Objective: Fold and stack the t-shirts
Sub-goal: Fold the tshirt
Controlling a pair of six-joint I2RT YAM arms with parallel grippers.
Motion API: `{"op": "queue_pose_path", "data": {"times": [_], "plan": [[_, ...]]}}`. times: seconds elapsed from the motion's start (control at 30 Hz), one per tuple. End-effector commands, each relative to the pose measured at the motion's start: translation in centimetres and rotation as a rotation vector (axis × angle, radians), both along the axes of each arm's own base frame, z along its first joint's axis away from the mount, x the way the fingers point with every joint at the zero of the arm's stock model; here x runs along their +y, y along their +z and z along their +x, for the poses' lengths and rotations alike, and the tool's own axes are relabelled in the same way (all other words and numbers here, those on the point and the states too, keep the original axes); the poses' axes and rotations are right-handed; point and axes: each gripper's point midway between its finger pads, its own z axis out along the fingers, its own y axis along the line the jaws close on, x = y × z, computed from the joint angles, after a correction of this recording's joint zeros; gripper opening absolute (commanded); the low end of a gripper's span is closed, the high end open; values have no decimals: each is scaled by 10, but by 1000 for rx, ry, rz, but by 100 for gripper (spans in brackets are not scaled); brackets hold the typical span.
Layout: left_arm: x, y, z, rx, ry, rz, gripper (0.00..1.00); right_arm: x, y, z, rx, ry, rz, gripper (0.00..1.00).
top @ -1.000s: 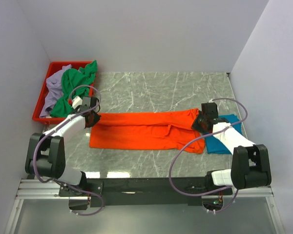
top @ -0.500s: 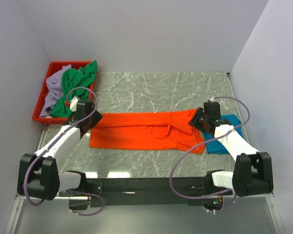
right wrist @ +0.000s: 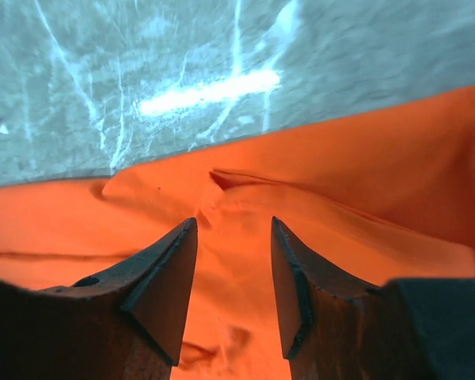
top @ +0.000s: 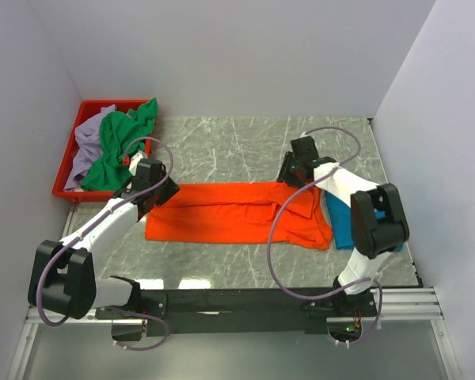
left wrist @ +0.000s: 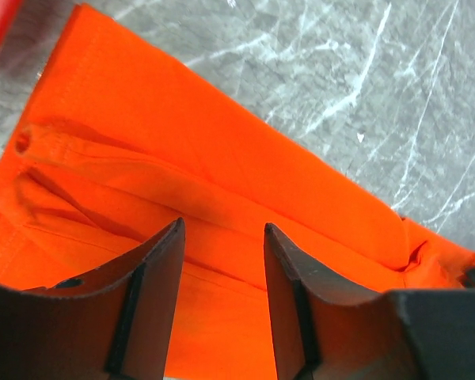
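Orange cloth of the t-shirt (top: 222,214) lies flat on the tabletop (top: 222,146) as a long band, its long axis running from my left to my right. My left end effector (top: 162,191) hangs over the shirt's far left corner and my right end effector (top: 291,174) over its far right edge, each nearer to its own end, both tilted down with fingers apart and nothing between them. I judge the far edge must be pinched next.
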Motion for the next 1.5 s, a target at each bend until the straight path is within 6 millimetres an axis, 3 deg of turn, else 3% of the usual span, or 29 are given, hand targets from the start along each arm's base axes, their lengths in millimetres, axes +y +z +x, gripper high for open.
{"op": "queue_pose_path", "data": {"times": [0.0, 0.17, 0.37, 0.47, 0.5, 0.57, 0.97, 1.23, 1.43, 1.47], "plan": [[-13, 16, 5, -40, -53, -12, 49, 10, -1, 12, -9, -32, -35, 49], [-25, 17, -2, -41, -96, -4, 49, 19, -22, 15, 22, -49, -60, 47], [-30, 13, -9, -32, -114, 4, 48, 20, -30, 12, 26, -83, -63, 40], [-32, 13, -10, -33, -120, 7, 47, 21, -30, 11, 19, -88, -60, 33], [-33, 13, -11, -32, -124, 8, 48, 22, -30, 11, 18, -89, -58, 23], [-34, 13, -12, -32, -130, 10, 47, 22, -28, 11, 12, -92, -61, 19], [-45, 8, -15, -22, -169, 11, 46, 21, -21, 23, 6, -105, -84, 34], [-48, 7, -15, -16, -181, 19, 45, 26, -32, 21, 34, -92, -86, 27], [-49, 6, -15, -13, -185, 20, 45, 23, -34, 17, 45, -93, -109, 27], [-50, 6, -15, -14, -186, 18, 45, 23, -34, 17, 45, -91, -109, 23]]}}
